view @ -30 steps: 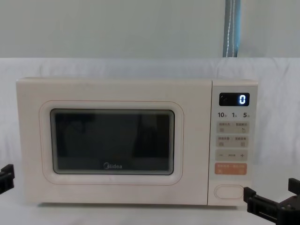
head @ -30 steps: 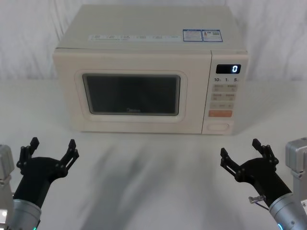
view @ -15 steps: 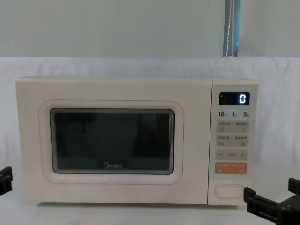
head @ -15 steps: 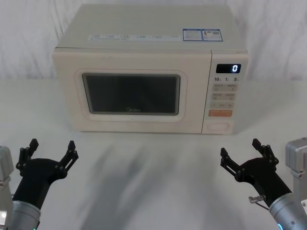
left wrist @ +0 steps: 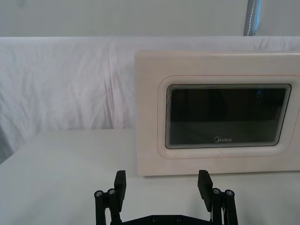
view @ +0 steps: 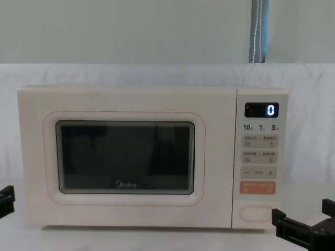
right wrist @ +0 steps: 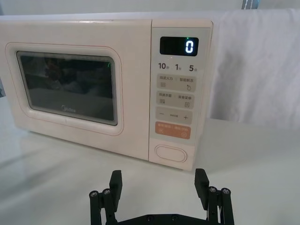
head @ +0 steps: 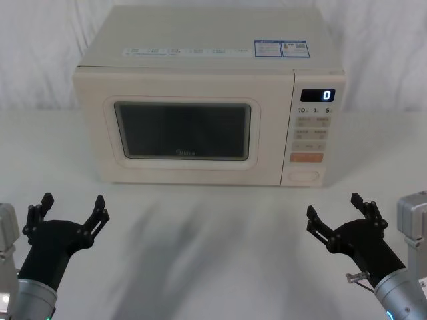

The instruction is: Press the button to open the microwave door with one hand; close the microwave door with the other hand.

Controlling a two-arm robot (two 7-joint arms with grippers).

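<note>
A cream microwave stands at the back of the table with its door [head: 183,131] [view: 125,158] [left wrist: 225,115] [right wrist: 70,89] flush and shut. The pill-shaped button [head: 303,177] [view: 256,213] [right wrist: 170,153] sits at the bottom of the control panel, under the orange key [head: 306,158]. My left gripper [head: 70,208] [left wrist: 161,183] hovers open low at the near left, well short of the door. My right gripper [head: 339,212] [right wrist: 158,182] [view: 301,219] hovers open at the near right, a little in front of and below the button, touching nothing.
The display [head: 317,95] reads 0. A white cloth drapes behind the microwave. Bare table lies between both grippers and the microwave front. A grey pole [view: 258,31] stands in the background.
</note>
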